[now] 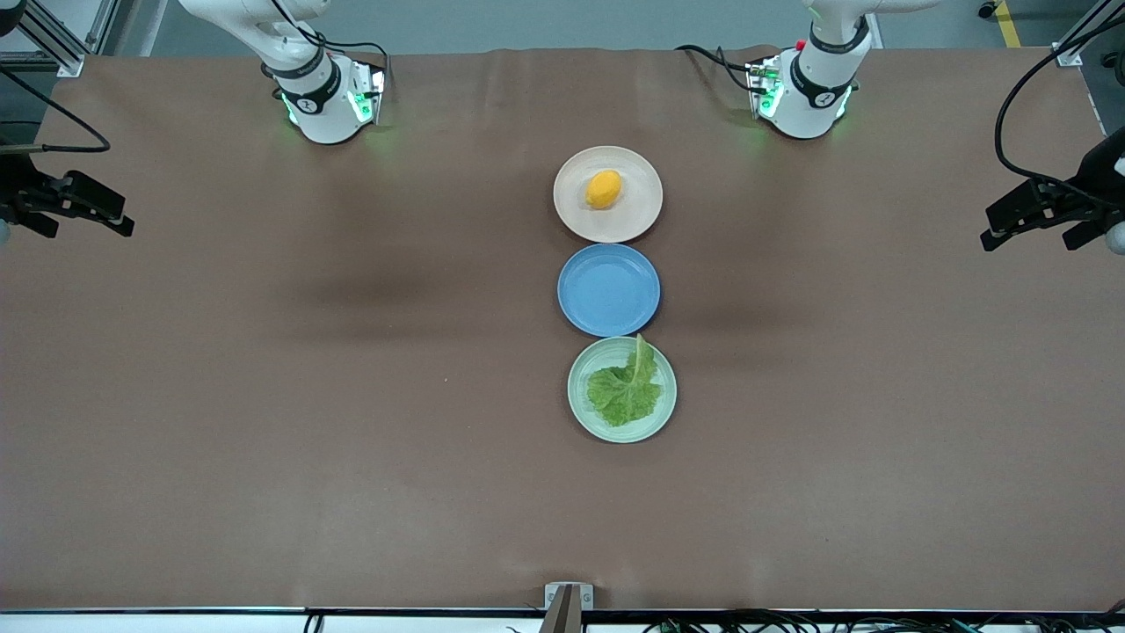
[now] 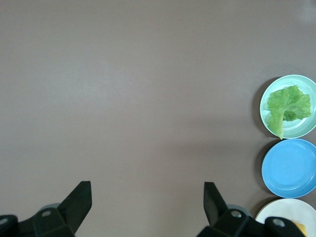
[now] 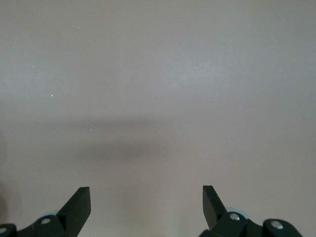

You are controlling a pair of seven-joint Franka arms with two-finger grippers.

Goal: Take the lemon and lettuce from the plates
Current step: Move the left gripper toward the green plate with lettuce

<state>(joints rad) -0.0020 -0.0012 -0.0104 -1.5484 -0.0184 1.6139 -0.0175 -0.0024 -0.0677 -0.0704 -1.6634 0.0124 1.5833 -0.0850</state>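
Observation:
The lemon [image 1: 604, 189] lies on the cream-beige plate [image 1: 571, 215], nearest the arms' bases. The lettuce [image 1: 626, 387] lies on the pale mint plate [image 1: 577, 400], nearest the front camera. My left gripper [image 1: 1028, 236] hangs open and empty high over the left arm's end of the table. Its wrist view [image 2: 148, 197] shows bare table between the fingers, with the lettuce [image 2: 289, 104], its mint plate [image 2: 296, 132] and the cream plate's edge [image 2: 279, 212] off to one side. My right gripper [image 1: 88, 229] hangs open and empty over the right arm's end; its wrist view [image 3: 146, 200] shows only bare table.
An empty blue plate [image 1: 608, 290] sits between the two task plates, almost touching both; it also shows in the left wrist view [image 2: 289, 168]. The three plates form a line down the table's middle. Brown table surface lies on both sides.

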